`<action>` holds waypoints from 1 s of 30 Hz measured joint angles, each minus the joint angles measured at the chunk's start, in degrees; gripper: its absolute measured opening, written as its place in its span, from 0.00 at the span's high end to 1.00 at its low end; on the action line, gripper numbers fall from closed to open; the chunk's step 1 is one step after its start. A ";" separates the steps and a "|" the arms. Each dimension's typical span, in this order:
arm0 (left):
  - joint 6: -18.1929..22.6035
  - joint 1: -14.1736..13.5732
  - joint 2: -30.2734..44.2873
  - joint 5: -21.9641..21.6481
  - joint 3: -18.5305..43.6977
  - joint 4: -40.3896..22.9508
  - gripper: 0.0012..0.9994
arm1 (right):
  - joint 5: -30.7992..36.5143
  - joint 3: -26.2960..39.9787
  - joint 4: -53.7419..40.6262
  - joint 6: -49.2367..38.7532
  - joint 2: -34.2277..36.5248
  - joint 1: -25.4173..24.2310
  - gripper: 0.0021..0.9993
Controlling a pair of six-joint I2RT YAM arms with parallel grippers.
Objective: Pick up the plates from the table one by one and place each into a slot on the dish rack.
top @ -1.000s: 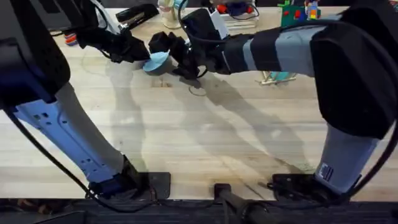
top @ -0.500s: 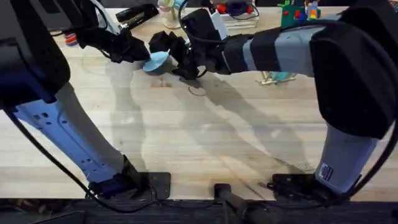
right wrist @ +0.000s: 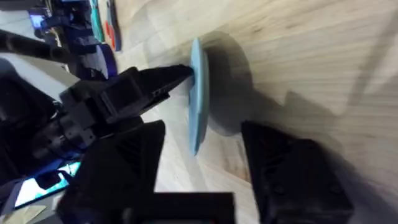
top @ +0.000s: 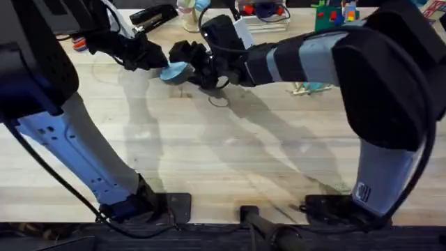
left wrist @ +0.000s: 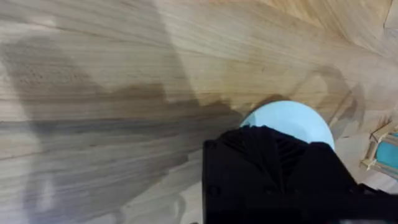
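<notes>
While left jaws [right wrist: 186, 73] grip it, light blue plate [right wrist: 198, 93] hangs.

Both arms are reaching toward the far left. The left gripper [top: 159, 59] is clamping its black fingers [right wrist: 165, 78] on a held edge. The right gripper [top: 187, 61] is facing it, jaws standing apart, one finger [right wrist: 283, 168] on each side.

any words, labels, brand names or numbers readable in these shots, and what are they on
None can be read.
The right arm's base link bears a small dark mark, too small to read.
The colourful items along the table's far edge are too blurred to show any text.
The light blue plate carries no print.
</notes>
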 joint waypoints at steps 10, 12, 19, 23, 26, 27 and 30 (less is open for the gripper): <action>0.00 0.00 0.00 0.02 0.00 0.00 0.96 | -0.02 0.00 0.00 0.28 0.28 0.14 0.95; 0.01 0.00 0.00 0.06 0.00 0.02 0.96 | 0.00 0.00 -0.27 0.24 0.27 0.15 0.97; -0.01 0.00 0.00 0.07 0.00 0.02 0.96 | -1.23 0.00 -0.05 0.28 0.28 0.15 0.97; 0.01 -0.11 0.00 0.02 0.00 0.00 0.96 | -3.76 0.00 1.53 -0.19 0.32 0.13 0.97; 0.01 -0.11 0.00 -0.33 0.57 -1.04 0.96 | -6.50 -0.02 4.05 -3.32 0.47 0.02 0.97; 0.01 -0.11 0.00 -0.73 0.88 -1.58 0.96 | -7.67 -0.02 4.93 -5.00 0.52 -0.08 0.97; 0.29 -0.11 0.00 -2.36 2.76 -4.52 0.96 | -11.18 -0.02 5.42 -9.47 0.54 -0.62 0.97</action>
